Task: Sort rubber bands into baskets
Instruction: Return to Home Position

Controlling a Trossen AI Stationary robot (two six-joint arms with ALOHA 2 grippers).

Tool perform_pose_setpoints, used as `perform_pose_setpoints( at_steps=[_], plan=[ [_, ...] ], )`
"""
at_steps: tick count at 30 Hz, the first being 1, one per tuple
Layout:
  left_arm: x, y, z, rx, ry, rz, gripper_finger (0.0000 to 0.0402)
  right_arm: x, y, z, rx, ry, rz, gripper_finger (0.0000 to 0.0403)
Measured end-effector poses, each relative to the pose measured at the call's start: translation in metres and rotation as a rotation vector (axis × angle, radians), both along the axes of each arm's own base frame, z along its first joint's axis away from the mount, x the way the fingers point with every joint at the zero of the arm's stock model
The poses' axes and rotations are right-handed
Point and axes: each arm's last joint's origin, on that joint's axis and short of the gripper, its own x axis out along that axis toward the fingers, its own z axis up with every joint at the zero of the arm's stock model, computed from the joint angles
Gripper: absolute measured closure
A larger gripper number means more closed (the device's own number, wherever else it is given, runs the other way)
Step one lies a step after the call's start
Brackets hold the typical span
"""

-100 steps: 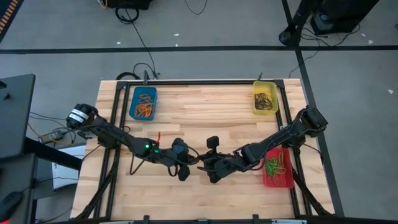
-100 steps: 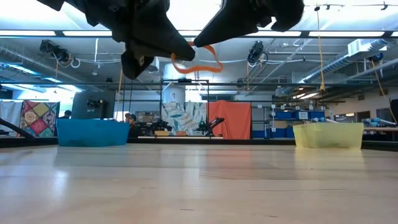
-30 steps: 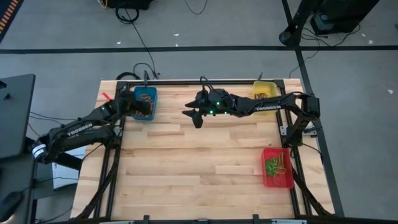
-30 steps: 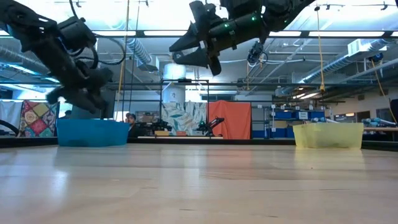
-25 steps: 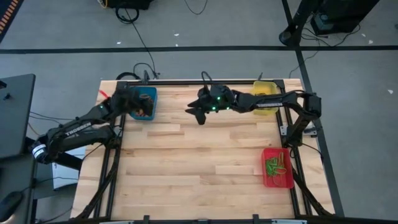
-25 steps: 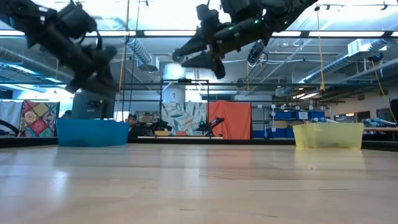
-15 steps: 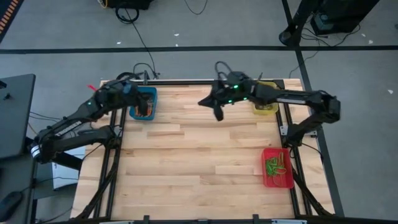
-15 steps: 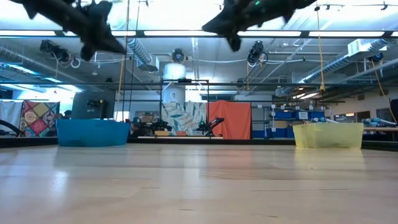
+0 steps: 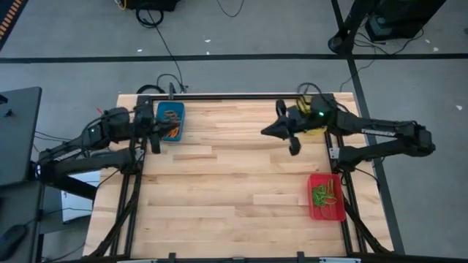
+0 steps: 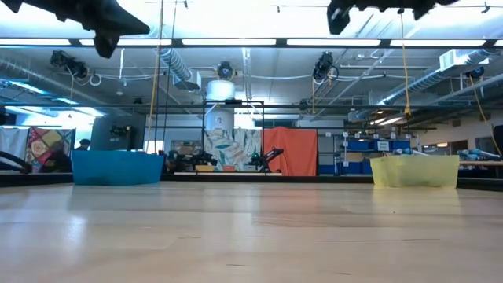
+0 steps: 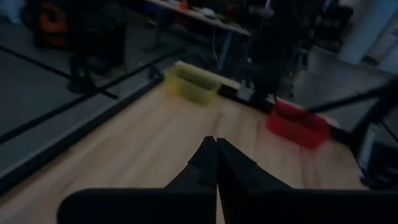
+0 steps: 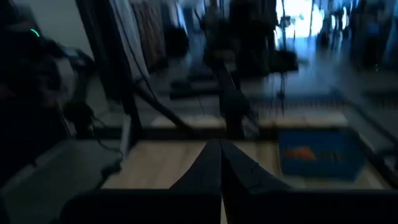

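Three baskets stand on the wooden table: a blue one (image 9: pixel 170 120) far left with orange rubber bands (image 9: pixel 171 126), a yellow one (image 9: pixel 311 118) far right with dark bands, and a red one (image 9: pixel 326 197) near right with green bands (image 9: pixel 323 194). My left gripper (image 9: pixel 162 131) hangs high by the blue basket's near-left side, shut and empty (image 11: pixel 216 155). My right gripper (image 9: pixel 267 131) hangs high just left of the yellow basket, shut and empty (image 12: pixel 219 158). My right arm covers part of the yellow basket.
A black metal frame (image 9: pixel 219 96) runs along the table's far edge and down both sides. Bare wood (image 9: pixel 227 183) fills the table's middle and near half. In the low view the blue (image 10: pixel 116 167) and yellow (image 10: pixel 415 170) baskets stand at the far edge.
My left gripper has risen from over the blue basket, drawn back a little toward the table's left edge, levelled out and shut. My right gripper has swept from the far middle toward the table's right edge, up to the yellow basket, rising and shutting on the way.
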Motion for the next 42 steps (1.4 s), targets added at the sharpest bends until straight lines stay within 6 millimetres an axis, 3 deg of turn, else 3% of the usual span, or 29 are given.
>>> perform_pose_setpoints(
  at_steps=[4,7,11,17,22,27,33,37,42],
  plan=[
    [0.003,-0.006,-0.006,0.012,0.023,-0.001,0.04,-0.013,0.008,-0.009,-0.014,-0.127,-0.051,0.04],
    [0.0,-0.008,-0.002,0.087,0.006,0.043,0.04,-0.019,0.006,-0.02,-0.025,-0.121,-0.173,0.0396],
    [-0.004,-0.01,-0.005,0.184,0.064,0.017,0.0399,-0.022,0.001,-0.038,0.199,-0.016,-0.258,0.0383],
    [-0.005,-0.01,-0.036,-0.026,0.267,0.074,0.0394,-0.021,0.006,-0.039,0.123,-0.03,-0.238,0.0397],
    [0.013,-0.013,-0.039,0.092,0.077,-0.041,0.0399,-0.015,0.007,-0.047,0.13,0.014,-0.341,0.0396],
    [0.023,-0.025,-0.05,0.255,-0.041,-0.197,0.04,-0.015,0.012,-0.053,0.004,-0.057,-0.236,0.0398],
    [0.023,-0.037,-0.068,0.308,-0.104,-0.286,0.04,-0.035,0.02,-0.087,0.071,-0.29,-0.166,0.0399],
    [0.019,-0.039,-0.069,0.395,-0.091,-0.343,0.0401,-0.045,0.022,-0.113,0.109,-0.267,-0.186,0.0399],
    [0.007,-0.041,-0.075,0.331,-0.058,-0.438,0.0401,-0.051,0.019,-0.128,0.128,-0.225,-0.198,0.04]
  ],
)
